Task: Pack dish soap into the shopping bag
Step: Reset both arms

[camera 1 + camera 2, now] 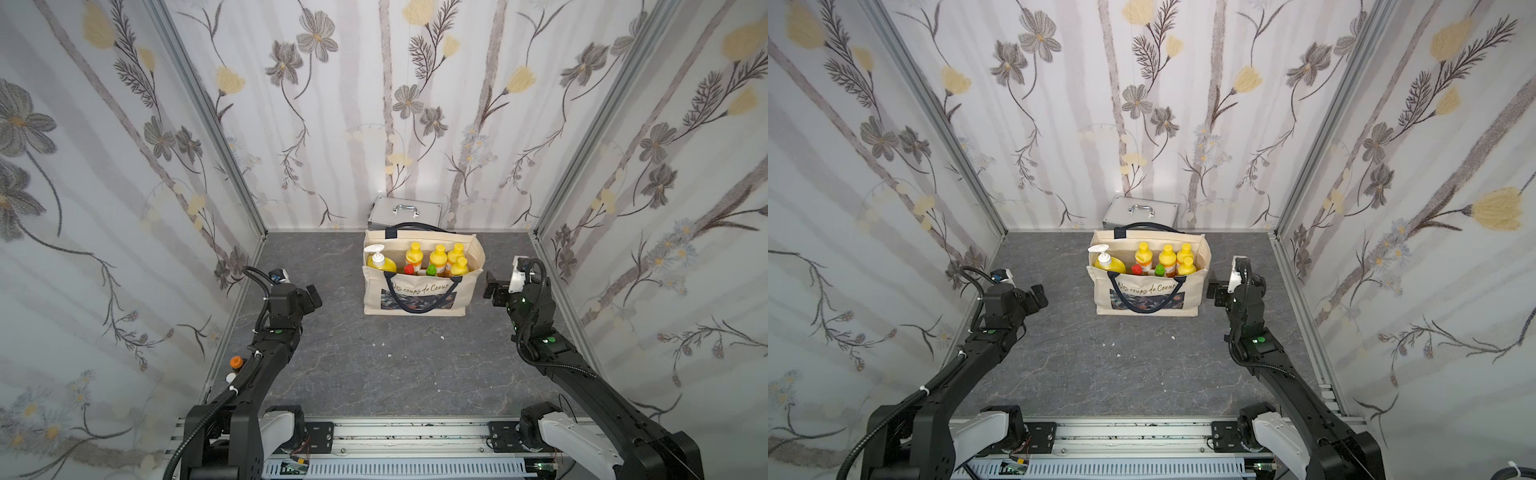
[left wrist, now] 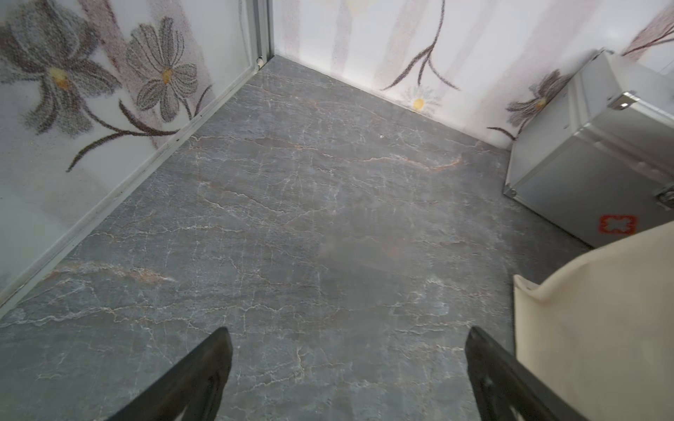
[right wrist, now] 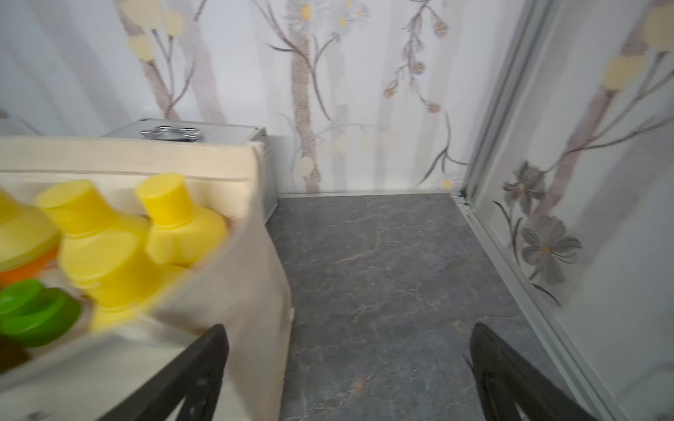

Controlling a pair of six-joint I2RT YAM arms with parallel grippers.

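The right gripper point(image 3: 348, 328) stands wide open and empty, its black fingers point(image 3: 204, 364) just beside the right end wall of the shopping bag point(image 1: 376, 299). Whether one brushes the cloth I cannot tell. The left gripper point(image 2: 348, 330) is also spread wide with nothing between its fingers, over bare table point(image 1: 374, 374) left of the bag.

The bag is boxy cream canvas with navy looped handles and script lettering, upright at the far middle of the table. The dish soap point(image 1: 456, 253) stands inside it. A fat yellow pump bottle point(image 1: 384, 262) is at the left and slim yellow bottles with smooth yellow caps point(image 1: 438, 254) at the right, with a red cap point(image 1: 409, 269) and a green cap point(image 1: 431, 270) low in front. Behind stands a silver metal case point(image 1: 405, 212). The table is grey, veined like marble.
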